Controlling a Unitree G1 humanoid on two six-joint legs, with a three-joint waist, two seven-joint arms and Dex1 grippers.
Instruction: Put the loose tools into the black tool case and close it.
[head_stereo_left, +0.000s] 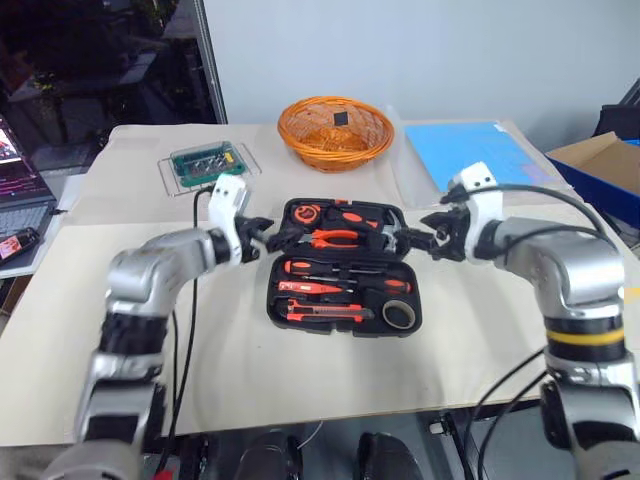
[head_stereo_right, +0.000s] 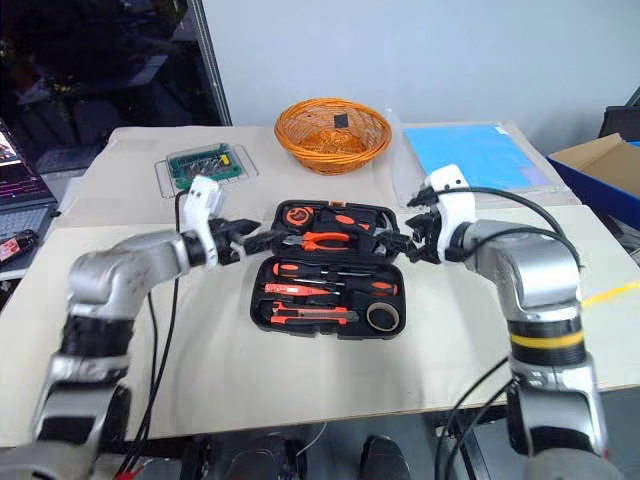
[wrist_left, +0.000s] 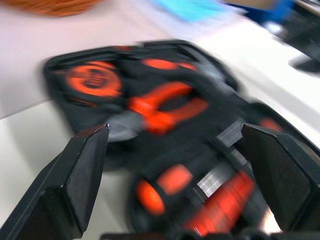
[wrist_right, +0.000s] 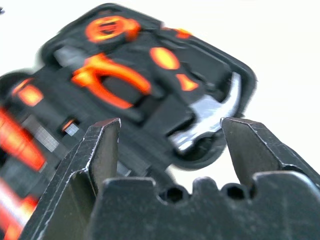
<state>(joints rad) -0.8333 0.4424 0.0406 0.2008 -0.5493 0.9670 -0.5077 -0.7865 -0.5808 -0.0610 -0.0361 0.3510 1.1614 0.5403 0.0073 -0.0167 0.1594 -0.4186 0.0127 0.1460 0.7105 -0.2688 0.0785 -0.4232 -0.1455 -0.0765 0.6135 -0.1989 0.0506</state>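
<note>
The black tool case (head_stereo_left: 345, 268) lies open at the middle of the table (head_stereo_left: 300, 370), its long axis running left to right. Four orange-handled tools (head_stereo_left: 322, 290) lie lengthwise in its near half — one roll of tape (head_stereo_left: 400, 313) beside them. Left gripper (head_stereo_left: 268, 232) and right gripper (head_stereo_left: 418, 240) flank the far half, both spread, holding nothing.

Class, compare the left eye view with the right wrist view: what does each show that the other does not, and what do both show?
Left eye view alone: the orange wicker basket, the green bit box, the blue sheet, the left gripper open at the case's left edge, and the roll of tape in the case's near half.
Right wrist view alone: the hammer's steel head close up, between the fingers.
Both: the open black tool case, the orange-handled pliers and the right gripper, open.
</note>
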